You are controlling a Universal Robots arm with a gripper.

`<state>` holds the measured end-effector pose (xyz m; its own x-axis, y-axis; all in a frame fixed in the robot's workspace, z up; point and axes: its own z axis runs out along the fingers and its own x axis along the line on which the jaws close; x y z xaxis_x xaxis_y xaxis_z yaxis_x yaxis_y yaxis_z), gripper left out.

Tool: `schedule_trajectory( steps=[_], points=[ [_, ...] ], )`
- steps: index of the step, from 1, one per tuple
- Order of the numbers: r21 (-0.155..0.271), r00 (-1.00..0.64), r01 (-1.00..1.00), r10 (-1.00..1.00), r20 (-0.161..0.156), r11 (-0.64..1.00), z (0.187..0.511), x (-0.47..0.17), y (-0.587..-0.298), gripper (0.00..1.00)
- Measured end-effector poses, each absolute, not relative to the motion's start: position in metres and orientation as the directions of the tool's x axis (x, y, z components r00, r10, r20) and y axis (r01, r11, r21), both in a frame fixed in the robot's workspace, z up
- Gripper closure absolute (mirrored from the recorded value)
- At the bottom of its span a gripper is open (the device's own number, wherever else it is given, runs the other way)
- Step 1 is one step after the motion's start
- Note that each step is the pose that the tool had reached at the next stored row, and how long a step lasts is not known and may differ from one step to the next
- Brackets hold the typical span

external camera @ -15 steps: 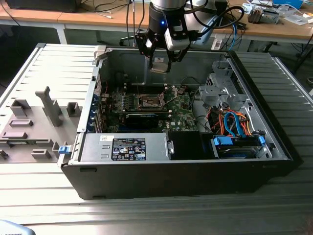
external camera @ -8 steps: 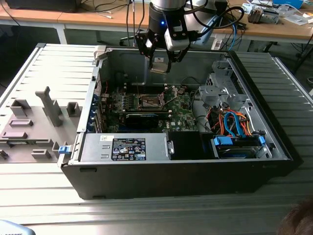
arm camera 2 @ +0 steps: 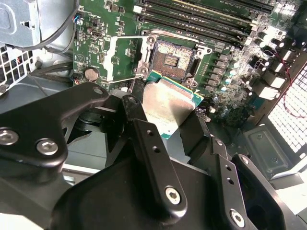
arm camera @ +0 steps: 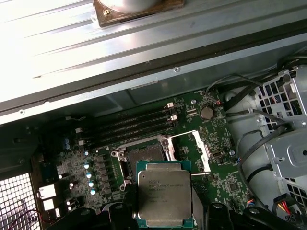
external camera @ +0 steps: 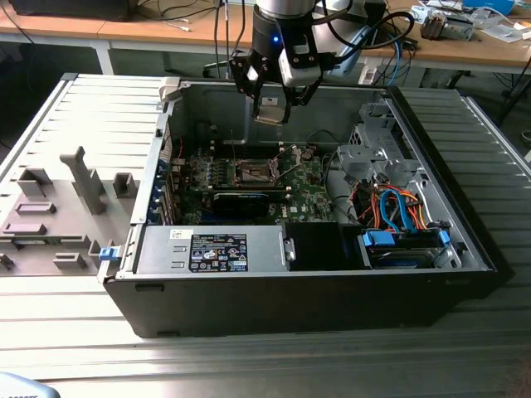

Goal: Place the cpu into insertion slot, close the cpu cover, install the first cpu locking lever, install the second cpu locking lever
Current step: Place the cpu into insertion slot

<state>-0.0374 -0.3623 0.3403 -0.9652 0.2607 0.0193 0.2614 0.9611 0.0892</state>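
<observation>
Ribbed metal tabletop (external camera: pixel 465 348) carries an open computer case (external camera: pixel 290 307) across its middle, with a grey tray of holders near one edge. High over the case, the pincer (external camera: pixel 271 104) is closed on the cpu (arm camera: pixel 164 192), gripping it by two opposite edges, silvery face showing in both wrist views. The chip hangs clear above the green board (arm camera 2: pixel 96 28), close beside the slot (arm camera 2: pixel 172 57) but not over its centre, and well apart from it in height. The slot is bare, its dark contact field exposed. The cover (arm camera: pixel 201 151) is swung open beside it. By my reading, no step is finished: seating, closing and both locking steps remain.
</observation>
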Motion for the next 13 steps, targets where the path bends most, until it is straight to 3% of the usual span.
schedule_trajectory(
  steps=[13],
  points=[
    [0.089, -0.963, 0.269, 0.268, 0.019, 0.959, 0.3398, -0.0374, -0.3623, 0.46]
  ],
)
